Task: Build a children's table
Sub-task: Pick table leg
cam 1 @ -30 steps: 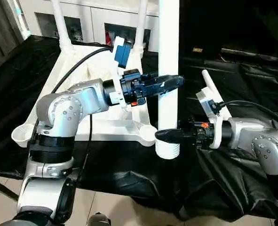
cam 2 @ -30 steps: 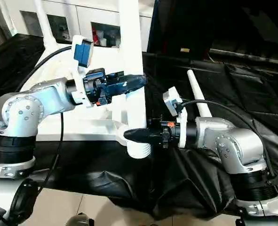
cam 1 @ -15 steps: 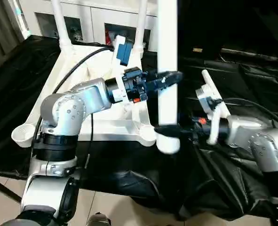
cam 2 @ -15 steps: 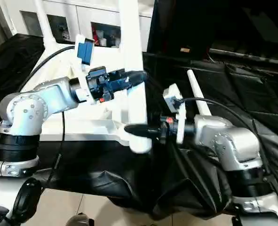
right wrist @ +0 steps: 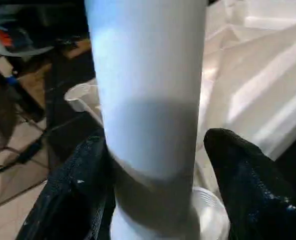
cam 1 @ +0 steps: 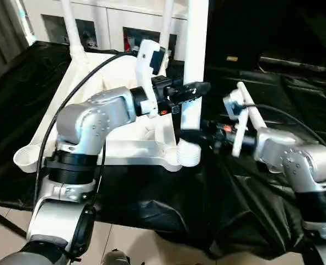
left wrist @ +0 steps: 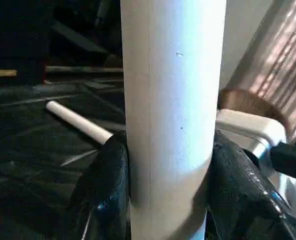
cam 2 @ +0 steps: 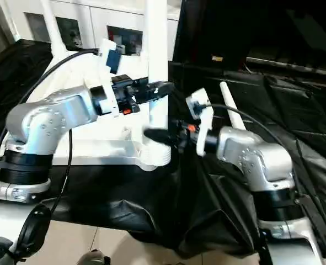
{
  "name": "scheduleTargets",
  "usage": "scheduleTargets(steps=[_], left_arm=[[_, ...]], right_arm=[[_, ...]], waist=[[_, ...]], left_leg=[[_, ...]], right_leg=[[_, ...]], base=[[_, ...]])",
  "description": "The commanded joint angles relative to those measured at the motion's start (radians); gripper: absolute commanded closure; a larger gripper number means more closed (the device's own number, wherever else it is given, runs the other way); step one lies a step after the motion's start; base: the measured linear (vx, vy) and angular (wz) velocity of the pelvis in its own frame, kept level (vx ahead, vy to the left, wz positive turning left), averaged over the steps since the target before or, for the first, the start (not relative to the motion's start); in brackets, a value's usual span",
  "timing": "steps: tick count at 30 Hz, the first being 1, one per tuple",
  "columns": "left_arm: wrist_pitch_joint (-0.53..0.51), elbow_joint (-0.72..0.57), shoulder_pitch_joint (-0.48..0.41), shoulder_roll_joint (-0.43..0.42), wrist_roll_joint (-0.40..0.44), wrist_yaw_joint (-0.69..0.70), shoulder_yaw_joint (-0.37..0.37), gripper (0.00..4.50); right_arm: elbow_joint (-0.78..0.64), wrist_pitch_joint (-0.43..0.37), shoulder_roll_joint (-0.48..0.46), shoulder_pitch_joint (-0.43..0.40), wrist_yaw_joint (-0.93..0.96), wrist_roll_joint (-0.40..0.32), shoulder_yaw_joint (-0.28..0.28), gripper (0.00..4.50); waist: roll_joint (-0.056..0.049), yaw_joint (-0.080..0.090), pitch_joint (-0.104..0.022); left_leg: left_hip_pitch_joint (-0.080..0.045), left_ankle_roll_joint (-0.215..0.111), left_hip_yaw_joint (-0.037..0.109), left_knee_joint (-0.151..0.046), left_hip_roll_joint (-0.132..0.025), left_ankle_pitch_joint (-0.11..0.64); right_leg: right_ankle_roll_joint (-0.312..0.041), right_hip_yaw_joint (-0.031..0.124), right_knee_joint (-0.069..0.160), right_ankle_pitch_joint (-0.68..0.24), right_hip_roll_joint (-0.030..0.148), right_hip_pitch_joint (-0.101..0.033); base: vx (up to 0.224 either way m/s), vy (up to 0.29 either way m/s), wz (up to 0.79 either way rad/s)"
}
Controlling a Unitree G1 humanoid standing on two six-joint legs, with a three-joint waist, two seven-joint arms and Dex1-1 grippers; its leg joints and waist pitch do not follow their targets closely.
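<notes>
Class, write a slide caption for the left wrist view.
Left gripper clamps an upright white table leg; another leg lies beyond.

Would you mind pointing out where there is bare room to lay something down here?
Free: black cloth right of the loose leg, and cloth left of the table top. Crowded: near corner, where left gripper and right gripper flank the upright leg.

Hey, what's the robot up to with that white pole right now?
The robot is putting a leg on an upside-down white table top. The left gripper is shut on the upright leg partway up, and the right gripper brackets it lower down with a gap on one side. The leg's foot stands at the near corner socket. Two legs already stand at the far corners, and another leg lies on the black cloth.
</notes>
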State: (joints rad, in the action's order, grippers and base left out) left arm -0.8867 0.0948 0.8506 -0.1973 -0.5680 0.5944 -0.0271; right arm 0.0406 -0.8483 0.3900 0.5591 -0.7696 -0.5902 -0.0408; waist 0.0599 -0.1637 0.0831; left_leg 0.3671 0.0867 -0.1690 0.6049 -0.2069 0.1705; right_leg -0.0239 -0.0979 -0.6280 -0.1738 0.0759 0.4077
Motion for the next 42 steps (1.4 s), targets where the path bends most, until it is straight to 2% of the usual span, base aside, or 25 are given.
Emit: scheduleTargets(steps=[1,6,13,26,35,37,40,42], left_arm=[[0.01,0.002,0.034,0.001,0.025,-0.028,-0.013,2.65],[0.013,0.009,0.046,0.008,0.044,-0.049,-0.018,2.66],[0.005,0.002,0.048,0.022,0.048,-0.06,-0.016,2.66],[-0.018,-0.032,0.034,0.025,0.029,-0.03,-0.018,2.66],[-0.027,-0.043,0.029,0.018,0.028,-0.005,-0.033,2.66],[-0.03,-0.045,0.029,0.017,0.025,-0.002,-0.035,2.66],[-0.036,-0.049,0.027,0.012,0.027,0.013,-0.042,2.66],[-0.035,-0.048,0.025,0.011,0.03,0.016,-0.045,2.66]], right_arm=[[0.0,0.003,0.002,0.017,0.031,0.026,0.012,1.41],[-0.008,-0.017,-0.009,0.013,0.069,0.036,-0.001,1.41],[0.002,-0.045,-0.028,0.014,0.107,0.04,0.004,1.41],[0.009,-0.049,-0.033,0.014,0.097,0.04,-0.018,1.41],[0.0,-0.052,-0.018,0.012,0.08,0.044,-0.032,1.41],[-0.001,-0.052,-0.018,0.01,0.079,0.044,-0.032,1.75],[-0.004,-0.05,-0.016,0.009,0.074,0.046,-0.034,1.88],[-0.005,-0.048,-0.016,0.009,0.07,0.047,-0.035,2.18]], waist=[[0.003,0.003,-0.094],[0.0,0.004,-0.095],[0.001,0.006,-0.094],[0.003,0.006,-0.094],[0.0,0.006,-0.094],[0.0,0.006,-0.094],[-0.003,0.006,-0.094],[-0.001,0.007,-0.094]], left_leg=[[-0.001,0.032,0.001,-0.062,-0.018,0.105],[-0.004,0.032,0.002,-0.062,-0.017,0.107],[-0.003,0.035,0.002,-0.063,-0.017,0.117],[-0.002,0.032,0.001,-0.062,-0.017,0.107],[-0.002,0.035,0.002,-0.063,-0.017,0.115],[-0.002,0.034,0.002,-0.062,-0.017,0.111],[-0.002,0.034,0.003,-0.062,-0.018,0.112],[-0.003,0.035,0.003,-0.063,-0.018,0.119]], right_leg=[[-0.092,0.055,0.075,-0.23,0.068,-0.066],[-0.097,0.055,0.075,-0.221,0.068,-0.066],[-0.099,0.054,0.076,-0.222,0.068,-0.067],[-0.101,0.055,0.074,-0.21,0.068,-0.067],[-0.097,0.055,0.075,-0.223,0.069,-0.068],[-0.098,0.055,0.075,-0.216,0.069,-0.068],[-0.104,0.055,0.073,-0.207,0.068,-0.067],[-0.106,0.055,0.074,-0.212,0.068,-0.067]], base=[[0.0,0.0,0.0],[0.0,0.0,0.0],[0.0,0.0,0.0],[0.0,0.0,0.0],[0.0,0.0,0.0],[0.0,0.0,0.0],[0.0,0.0,0.0],[0.0,0.0,0.0]])
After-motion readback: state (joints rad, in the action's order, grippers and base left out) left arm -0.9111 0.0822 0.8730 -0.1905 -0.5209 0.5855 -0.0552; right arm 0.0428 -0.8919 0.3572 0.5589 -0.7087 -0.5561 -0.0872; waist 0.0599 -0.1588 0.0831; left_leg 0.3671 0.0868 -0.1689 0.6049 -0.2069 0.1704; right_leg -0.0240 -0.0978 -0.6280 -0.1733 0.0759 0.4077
